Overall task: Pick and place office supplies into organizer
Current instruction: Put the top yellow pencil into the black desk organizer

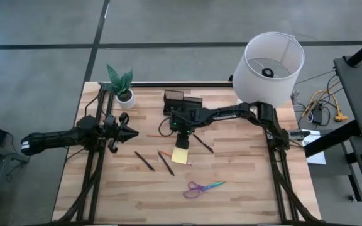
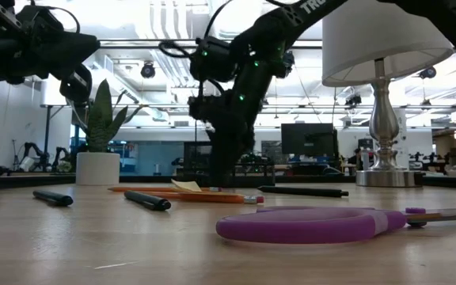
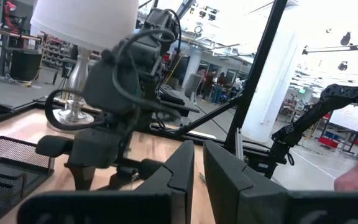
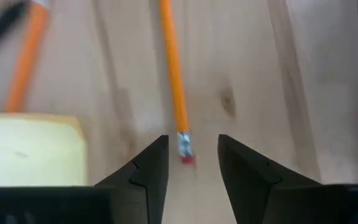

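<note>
Purple scissors (image 2: 307,224) lie nearest on the desk (image 1: 244,194). My right hand (image 4: 192,163), fingers apart, straddles the orange pencil's (image 4: 171,68) eraser end, the sticky pad (image 4: 30,149) just beside at six o'clock. My left hand (image 1: 131,133) waits pinched together. The organizer (image 1: 182,100) sits at twelve. A skewed pinch could roll the pencil free.

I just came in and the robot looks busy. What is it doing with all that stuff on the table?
The right gripper is down at the table with its fingers open around the eraser end of an orange pencil, beside the yellow sticky-note pad. It isn't holding it yet. The left gripper waits shut above the table's left side. Scissors and dark pens lie loose; the black organizer sits at the back.
</note>
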{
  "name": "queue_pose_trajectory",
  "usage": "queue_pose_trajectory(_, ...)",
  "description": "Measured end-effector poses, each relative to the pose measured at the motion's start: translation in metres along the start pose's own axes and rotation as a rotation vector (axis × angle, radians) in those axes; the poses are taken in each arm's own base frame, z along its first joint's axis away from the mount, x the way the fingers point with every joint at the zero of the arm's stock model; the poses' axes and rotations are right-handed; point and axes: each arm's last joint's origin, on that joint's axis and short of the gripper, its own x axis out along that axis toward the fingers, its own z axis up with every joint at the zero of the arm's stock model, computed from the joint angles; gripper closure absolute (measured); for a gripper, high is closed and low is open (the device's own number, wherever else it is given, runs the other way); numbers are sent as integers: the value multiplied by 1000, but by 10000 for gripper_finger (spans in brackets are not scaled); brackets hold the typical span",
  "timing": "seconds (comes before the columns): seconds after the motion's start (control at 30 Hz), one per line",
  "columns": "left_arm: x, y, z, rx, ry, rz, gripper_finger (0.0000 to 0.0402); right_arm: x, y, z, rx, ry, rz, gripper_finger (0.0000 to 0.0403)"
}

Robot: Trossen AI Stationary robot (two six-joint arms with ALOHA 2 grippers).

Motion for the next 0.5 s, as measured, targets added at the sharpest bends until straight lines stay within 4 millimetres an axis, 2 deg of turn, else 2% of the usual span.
queue_pose_trajectory(0.33,0,0,0,0,0,0,382,3,-2,-2,-56,-15,-49,287)
queue_pose_trajectory(0.5,0,0,0,0,0,0,382,3,-1,0,63,-34,-43,294)
